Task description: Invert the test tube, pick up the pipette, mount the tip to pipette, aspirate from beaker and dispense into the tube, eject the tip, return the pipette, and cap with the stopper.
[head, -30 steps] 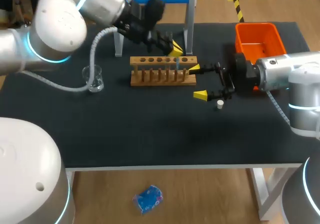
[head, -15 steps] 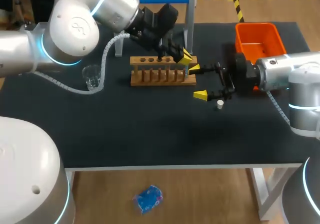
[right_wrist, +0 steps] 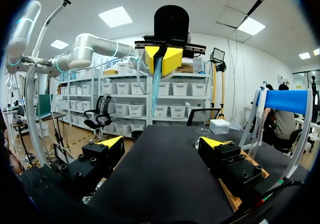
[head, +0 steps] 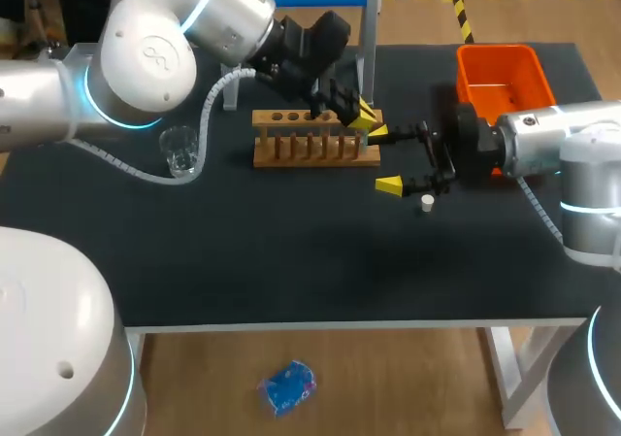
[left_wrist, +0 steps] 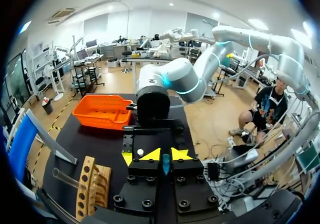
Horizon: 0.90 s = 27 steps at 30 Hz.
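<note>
The left gripper (left_wrist: 165, 156) is closed on the thin bluish pipette piece. It pinches the piece between its yellow tips near one end, so the rest of it hangs free below. That grip likely leaves room to bring the piece to the right gripper. Just under the gripper is the end of the wooden rack (head: 315, 150), which already holds the test tube. Facing it, just beyond the rack's end, the right gripper (head: 383, 159) hangs low over the bench (head: 291, 261). It is spread wide and holds nothing, probably placed to steady or receive the piece. The small white stopper (head: 427, 201) lies just beside the right gripper, handy for capping. The beaker (head: 180, 151) stands well apart, past the rack's far end.
</note>
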Each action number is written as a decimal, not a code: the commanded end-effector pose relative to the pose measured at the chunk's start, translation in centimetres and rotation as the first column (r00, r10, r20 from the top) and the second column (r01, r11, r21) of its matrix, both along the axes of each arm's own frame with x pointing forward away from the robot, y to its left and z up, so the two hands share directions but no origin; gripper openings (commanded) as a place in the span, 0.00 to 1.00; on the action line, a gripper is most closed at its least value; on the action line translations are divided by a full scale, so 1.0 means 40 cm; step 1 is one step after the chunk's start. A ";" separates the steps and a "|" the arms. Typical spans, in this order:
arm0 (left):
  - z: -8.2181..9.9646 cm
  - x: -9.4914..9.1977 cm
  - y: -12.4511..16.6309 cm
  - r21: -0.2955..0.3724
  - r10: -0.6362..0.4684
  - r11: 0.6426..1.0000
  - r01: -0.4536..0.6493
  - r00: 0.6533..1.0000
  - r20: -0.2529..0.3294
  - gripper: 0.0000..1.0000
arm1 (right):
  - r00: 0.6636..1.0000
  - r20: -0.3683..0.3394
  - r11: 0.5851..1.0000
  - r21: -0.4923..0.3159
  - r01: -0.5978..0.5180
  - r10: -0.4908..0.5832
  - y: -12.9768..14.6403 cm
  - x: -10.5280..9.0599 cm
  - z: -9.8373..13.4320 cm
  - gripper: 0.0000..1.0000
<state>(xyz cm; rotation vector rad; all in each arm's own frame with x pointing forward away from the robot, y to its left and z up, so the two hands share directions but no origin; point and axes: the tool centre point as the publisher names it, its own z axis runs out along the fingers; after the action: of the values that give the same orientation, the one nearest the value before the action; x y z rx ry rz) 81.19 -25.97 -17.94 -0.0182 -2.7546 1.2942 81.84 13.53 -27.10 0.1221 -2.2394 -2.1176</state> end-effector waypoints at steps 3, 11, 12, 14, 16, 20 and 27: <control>-0.046 -0.005 -0.026 -0.004 0.008 1.000 -0.008 1.000 0.026 0.00 | 1.000 0.001 1.000 -0.001 0.001 -0.001 0.000 -0.002 0.000 1.00; -0.060 -0.010 -0.037 0.035 0.004 0.999 -0.005 1.000 0.031 0.00 | 1.000 0.001 1.000 -0.001 0.001 -0.001 0.000 -0.002 0.000 1.00; -0.061 -0.010 -0.039 0.033 0.001 0.999 -0.002 0.999 0.035 0.00 | 1.000 0.001 1.000 -0.001 0.001 -0.001 0.000 -0.002 0.000 1.00; -0.061 -0.010 -0.039 0.033 0.001 0.999 -0.002 0.999 0.035 0.00 | 1.000 0.001 1.000 -0.001 0.001 -0.001 0.000 -0.002 0.000 1.00; -0.061 -0.010 -0.039 0.033 0.001 0.999 -0.002 0.999 0.035 0.00 | 1.000 0.001 1.000 -0.001 0.001 -0.001 0.000 -0.002 0.000 1.00; -0.061 -0.010 -0.039 0.033 0.001 0.999 -0.002 0.999 0.035 0.00 | 1.000 0.001 1.000 -0.001 0.001 -0.001 0.000 -0.002 0.000 1.00; -0.061 -0.010 -0.039 0.033 0.001 0.999 -0.002 0.999 0.035 0.00 | 1.000 -0.008 1.000 -0.003 -0.009 0.009 0.015 0.005 0.012 1.00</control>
<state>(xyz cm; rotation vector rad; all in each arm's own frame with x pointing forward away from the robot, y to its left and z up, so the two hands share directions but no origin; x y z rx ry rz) 80.70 -27.48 -20.39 -0.0369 -2.8040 1.2647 81.78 13.82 -26.87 0.1211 -2.2305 -2.1144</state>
